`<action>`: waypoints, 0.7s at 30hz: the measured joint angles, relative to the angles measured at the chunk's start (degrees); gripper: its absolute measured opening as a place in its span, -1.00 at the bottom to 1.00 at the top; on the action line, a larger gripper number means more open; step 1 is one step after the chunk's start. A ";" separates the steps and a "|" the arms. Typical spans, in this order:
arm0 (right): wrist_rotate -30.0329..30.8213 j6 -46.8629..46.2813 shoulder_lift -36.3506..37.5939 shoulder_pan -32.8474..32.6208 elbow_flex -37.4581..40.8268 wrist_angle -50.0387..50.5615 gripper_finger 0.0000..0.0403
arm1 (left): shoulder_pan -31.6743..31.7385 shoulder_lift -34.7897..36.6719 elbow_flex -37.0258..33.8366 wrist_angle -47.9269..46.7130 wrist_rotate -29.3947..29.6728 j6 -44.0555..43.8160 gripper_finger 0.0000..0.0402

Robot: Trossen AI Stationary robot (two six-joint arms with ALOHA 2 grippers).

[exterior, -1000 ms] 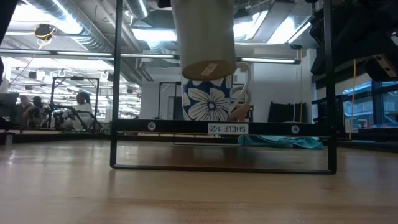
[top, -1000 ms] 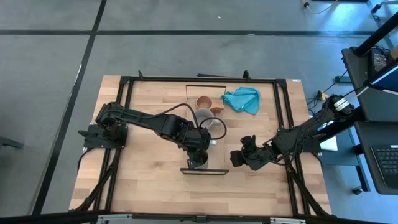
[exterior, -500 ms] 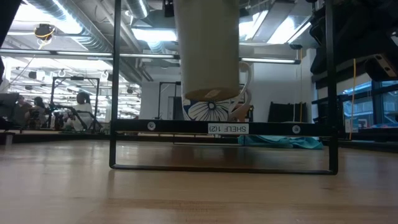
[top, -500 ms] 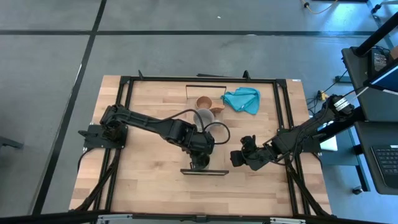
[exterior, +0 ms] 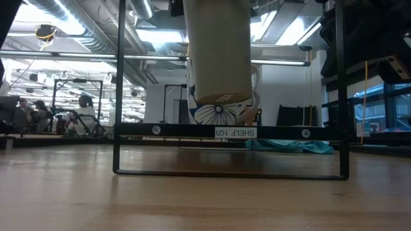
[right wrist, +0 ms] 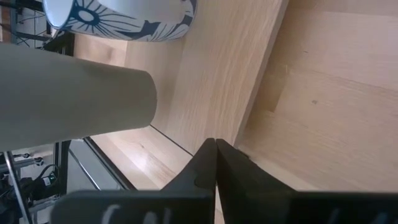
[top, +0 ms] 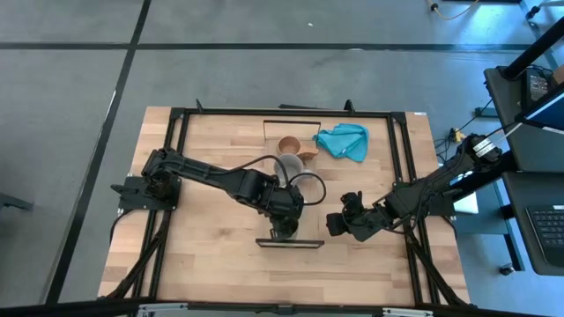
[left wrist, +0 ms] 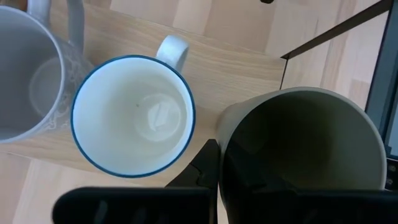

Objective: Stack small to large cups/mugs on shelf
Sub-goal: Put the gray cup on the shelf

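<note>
My left gripper [top: 284,225] hangs over the near end of the shelf [top: 289,239], shut on the olive cup [exterior: 217,51], which is pale outside and dark inside [left wrist: 305,149]. Just behind that cup on the shelf board [left wrist: 236,56] stands the blue-flowered mug with a white inside [left wrist: 132,115]. Farther along are the grey mug [top: 286,165] and the tan wooden cup [top: 289,143]. My right gripper [top: 335,224] waits shut, low, to the right of the shelf's near end. My left gripper holds the olive cup by its rim [left wrist: 222,140] from above, pointing down. One finger [left wrist: 204,171] lies against the outside of the wall; the other is inside. The cup hangs upright, mouth up, its base [exterior: 218,99] clear above the shelf's end bar [exterior: 231,132].
A teal cloth [top: 344,141] lies at the table's far right. Black bracket bars [exterior: 119,83] [exterior: 341,83] rise at both sides of the shelf's near end. My right arm [top: 414,198] reaches in from the right edge. Bare wood lies to the left and near.
My left gripper has gone down with the olive cup, quickly at first and then slowly. The cup stays upright and now hangs lower, in front of the flowered mug and nearer the shelf.
</note>
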State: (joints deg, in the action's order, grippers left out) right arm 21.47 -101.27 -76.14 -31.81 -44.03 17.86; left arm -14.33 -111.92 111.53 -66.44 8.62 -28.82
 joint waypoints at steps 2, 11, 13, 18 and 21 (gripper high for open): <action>0.00 0.00 0.00 0.00 0.00 -0.01 -0.96 | 0.15 0.00 0.01 0.06 0.15 0.00 -1.00; 0.04 0.00 0.00 0.00 0.00 -0.13 -0.96 | 0.57 0.00 0.02 0.07 -0.28 0.02 -1.00; 0.07 0.00 0.00 0.00 0.00 -0.14 -0.96 | 0.57 0.00 0.01 0.07 -0.39 0.03 -1.00; 1.19 0.04 -0.02 0.00 0.00 -0.22 -0.96 | 0.94 -0.66 0.07 -0.55 -0.64 0.06 -1.00; 2.10 0.04 -0.02 0.00 0.00 -0.51 -0.96 | 1.24 -1.22 0.13 0.13 -1.34 0.07 -1.00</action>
State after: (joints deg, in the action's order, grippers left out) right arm 23.57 -101.23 -76.16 -31.81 -44.03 17.35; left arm -13.09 -113.13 111.66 -66.30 7.28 -28.75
